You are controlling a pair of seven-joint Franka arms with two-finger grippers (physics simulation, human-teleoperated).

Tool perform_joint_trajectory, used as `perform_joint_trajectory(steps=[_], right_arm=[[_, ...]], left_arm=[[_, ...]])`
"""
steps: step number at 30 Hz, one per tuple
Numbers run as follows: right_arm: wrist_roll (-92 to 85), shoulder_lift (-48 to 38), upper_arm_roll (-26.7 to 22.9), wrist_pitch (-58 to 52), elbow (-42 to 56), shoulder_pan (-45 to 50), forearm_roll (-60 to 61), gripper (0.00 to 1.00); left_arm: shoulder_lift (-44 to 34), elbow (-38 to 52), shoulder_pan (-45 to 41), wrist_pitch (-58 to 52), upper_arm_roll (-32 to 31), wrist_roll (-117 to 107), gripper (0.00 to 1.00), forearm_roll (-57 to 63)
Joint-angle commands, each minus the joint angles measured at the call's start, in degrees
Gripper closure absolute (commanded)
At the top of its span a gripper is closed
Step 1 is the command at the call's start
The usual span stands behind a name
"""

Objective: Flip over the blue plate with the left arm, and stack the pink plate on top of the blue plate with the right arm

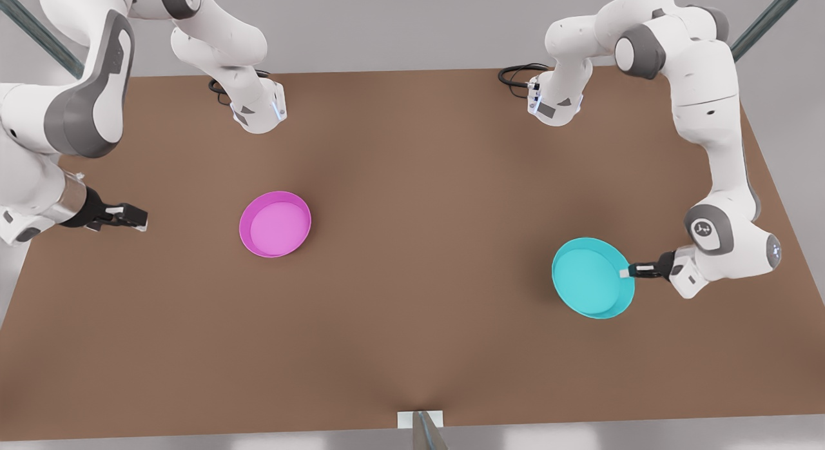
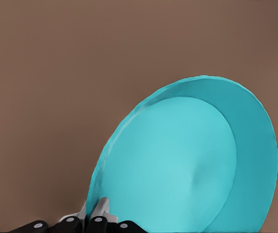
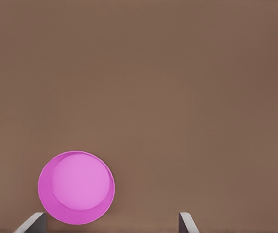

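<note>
As the left gripper (image 1: 624, 273) clenches the blue plate (image 1: 590, 277) at three o'clock, its shallow rim-grip could slip mid-flip; the right gripper (image 1: 143, 219) waits, released, at the pink plate's (image 1: 275, 224) nine o'clock.

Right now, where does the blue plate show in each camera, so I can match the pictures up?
Front view: the blue plate is on the front view's right, its rim pinched by the left gripper.
Left wrist view: the plate is tilted, close up, with the gripper shut on its rim.
Right wrist view: not in it; there the pink plate lies ahead of the open right gripper.
Shared landmark: the brown table.
</note>
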Motion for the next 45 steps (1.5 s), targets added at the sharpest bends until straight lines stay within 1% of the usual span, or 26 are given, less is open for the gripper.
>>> perform_joint_trajectory(steps=[1,3,5,6,7,10,12,15,17,19,21,22,23,26,27,29,31,34,35,37,38,39,41,43,45], right_arm=[[0.0,0.4,-0.1,-0.5,0.0,-0.3,0.1,0.0],[0.1,0.4,-0.6,-6.3,0.0,-1.5,0.1,0.0],[-3.7,1.2,-0.6,-7.3,-0.3,-4.6,0.6,0.0],[-2.9,-1.0,-0.6,-6.3,-3.9,-4.5,0.5,0.0],[-2.9,-6.4,-0.6,-0.8,-12.4,-4.9,0.4,0.0],[-2.9,-11.1,0.2,0.8,-19.8,-4.3,0.7,0.0],[-3.3,-10.9,0.2,-0.5,-24.0,-4.5,3.6,0.0],[-3.3,-10.7,1.5,-0.5,-27.8,-4.6,3.8,0.0],[-3.0,-10.6,1.6,0.0,-30.0,-4.2,3.8,0.0],[-2.9,-10.4,1.7,0.3,-30.9,-4.1,3.8,0.0],[-2.9,-10.0,1.8,0.3,-30.9,-4.1,3.9,0.0],[-2.9,-10.0,1.8,0.3,-30.9,-4.1,3.9,0.0],[-2.9,-10.0,1.8,0.3,-30.9,-4.1,3.9,0.0],[-2.9,-9.7,1.8,0.6,-30.9,-4.1,3.9,0.0],[-2.9,-9.7,1.8,0.7,-30.9,-4.1,3.9,0.0],[-2.9,-9.6,1.8,0.7,-30.9,-4.1,3.9,0.0],[-2.9,-9.3,1.8,0.7,-30.9,-4.1,3.9,0.0],[-2.9,-9.3,1.8,3.3,-33.1,-4.2,4.0,0.0],[-3.0,-9.3,1.8,6.2,-35.2,-4.3,4.0,0.0],[-3.1,-9.5,1.7,9.4,-38.3,-4.2,4.0,0.0],[-3.3,-9.6,1.8,11.9,-41.7,-4.2,4.0,0.0],[-3.4,-9.8,1.8,14.7,-45.1,-4.2,4.0,0.0],[-3.7,-10.2,1.8,20.1,-49.9,-4.9,4.0,0.0],[-4.3,-9.2,1.8,25.8,-52.3,-4.3,4.0,0.0],[-4.3,-5.7,1.8,33.5,-55.2,-2.7,8.0,0.0]], left_arm=[[-0.5,0.0,-0.6,-0.4,-0.1,-1.1,0.79,-3.2],[-2.0,0.0,-6.0,-1.1,-0.1,-10.5,0.79,-0.6],[-3.0,-0.1,-9.9,-1.5,-0.1,-15.8,0.79,-0.6],[-3.7,-0.1,-11.9,-2.0,-0.1,-18.8,0.79,-0.7],[-4.4,-0.1,-13.9,-2.1,-0.1,-21.7,0.79,-0.7],[-6.2,0.3,-19.8,-2.1,-0.1,-30.9,0.79,-0.6],[-8.0,0.5,-23.0,-2.1,-0.1,-36.6,0.79,-0.7],[-10.8,1.4,-28.1,-2.8,0.0,-46.2,0.79,0.7],[-12.4,1.5,-32.5,-3.0,0.0,-52.2,0.79,7.7],[-12.4,3.3,-36.8,-3.4,0.0,-58.3,0.79,16.3],[-11.5,6.5,-39.9,-7.1,0.0,-59.0,0.79,25.6],[-11.5,6.8,-41.2,-7.3,-0.1,-58.9,0.79,29.9],[-11.4,6.8,-41.7,-7.3,0.0,-58.7,0.79,31.0],[-10.8,6.8,-45.0,-7.4,0.0,-59.4,0.79,42.1],[-10.0,6.8,-46.8,-8.5,0.1,-59.9,0.79,46.4],[-10.0,8.6,-49.4,-16.6,0.1,-60.4,0.79,53.0],[-9.5,8.8,-53.6,-20.3,0.1,-61.7,0.79,63.4],[-7.6,9.5,-58.2,-22.3,0.1,-66.1,0.79,74.1],[-5.0,14.0,-59.8,-25.8,0.1,-66.1,0.79,78.1],[-2.3,15.6,-63.7,-28.8,0.2,-66.1,0.79,84.0],[-0.6,16.3,-65.9,-29.6,0.3,-66.1,0.79,87.7],[3.3,19.3,-67.7,-32.3,0.4,-66.1,0.79,91.7],[7.9,19.9,-71.2,-34.7,0.4,-66.1,0.79,99.3],[13.3,19.7,-72.0,-37.6,0.4,-65.6,0.79,109.2],[17.6,19.4,-73.7,-42.2,0.4,-65.3,0.79,116.2]])
